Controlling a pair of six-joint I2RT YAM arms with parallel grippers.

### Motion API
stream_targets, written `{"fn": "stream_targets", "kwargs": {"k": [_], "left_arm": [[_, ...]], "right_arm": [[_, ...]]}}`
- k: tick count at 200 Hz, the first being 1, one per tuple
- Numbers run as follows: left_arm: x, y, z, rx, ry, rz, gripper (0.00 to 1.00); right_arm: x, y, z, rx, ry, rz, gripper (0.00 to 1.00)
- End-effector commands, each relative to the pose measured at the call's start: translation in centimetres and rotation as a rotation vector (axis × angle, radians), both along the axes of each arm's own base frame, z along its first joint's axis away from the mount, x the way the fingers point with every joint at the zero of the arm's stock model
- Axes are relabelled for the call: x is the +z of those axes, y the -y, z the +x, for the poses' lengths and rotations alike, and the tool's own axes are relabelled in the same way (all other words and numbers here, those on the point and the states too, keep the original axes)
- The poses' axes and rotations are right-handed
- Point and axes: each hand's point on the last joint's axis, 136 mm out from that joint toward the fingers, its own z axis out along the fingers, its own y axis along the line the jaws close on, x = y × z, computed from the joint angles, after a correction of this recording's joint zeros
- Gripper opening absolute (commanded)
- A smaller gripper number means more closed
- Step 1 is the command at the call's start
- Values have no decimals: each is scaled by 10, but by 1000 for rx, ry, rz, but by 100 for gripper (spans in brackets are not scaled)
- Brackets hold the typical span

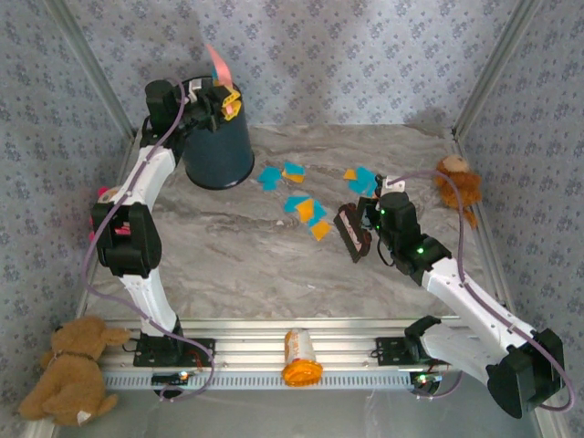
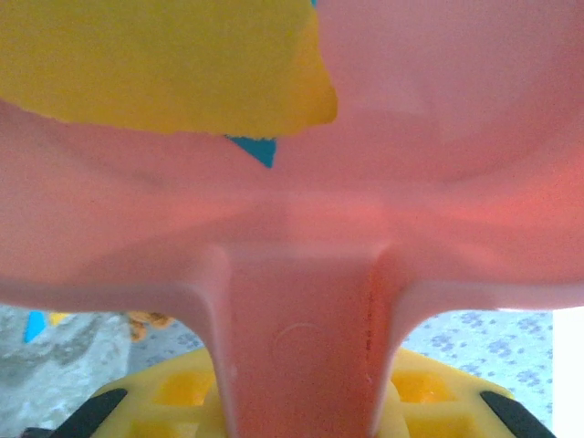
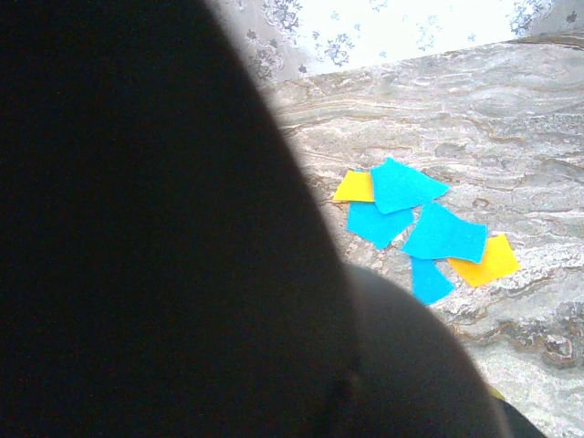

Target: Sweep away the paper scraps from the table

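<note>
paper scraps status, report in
Left hand shut on pink dustpan, held above dark bin. Right hand shut on brush. Paper scraps in three clusters on table, a few in the dustpan. Plush toy at right edge, apart from scraps.

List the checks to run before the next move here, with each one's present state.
1. Left gripper shut on the handle of the pink dustpan: ok.
2. Dustpan held above the dark bin: ok.
3. Dustpan emptied: not ok, a yellow scrap and a blue scrap lie inside.
4. Right gripper shut on the brush: ok.
5. Table free of paper scraps: not ok, several lie mid-table.
</note>
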Motion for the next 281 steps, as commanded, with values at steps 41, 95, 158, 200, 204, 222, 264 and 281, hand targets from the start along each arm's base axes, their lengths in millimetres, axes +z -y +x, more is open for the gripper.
{"fn": "stream_targets", "kwargs": {"k": [41,95,158,200,204,222,264,281], "left_arm": [[53,-9,-16,14,102,-130,0],[57,-14,-18,41,82,-185,0],[60,-19,-18,62,55,-294,0],[60,-21,-19,67,47,-307,0],[59,-21,-19,68,45,-307,0],[58,-21,-20,70,44,-302,0],[63,-14,-26,39,98,-183,0],[61,-12,-31,33,116,-76,0]], "right_arm": [[6,-1,2,-3,16,23,0],[4,0,2,-3,12,21,0],[3,-1,2,-2,8,26,0],[3,-1,2,-1,8,24,0],[3,-1,1,-1,8,24,0],[3,-2,1,0,7,26,0],[4,0,1,-4,12,27,0],[5,0,1,-5,15,27,0]]}}
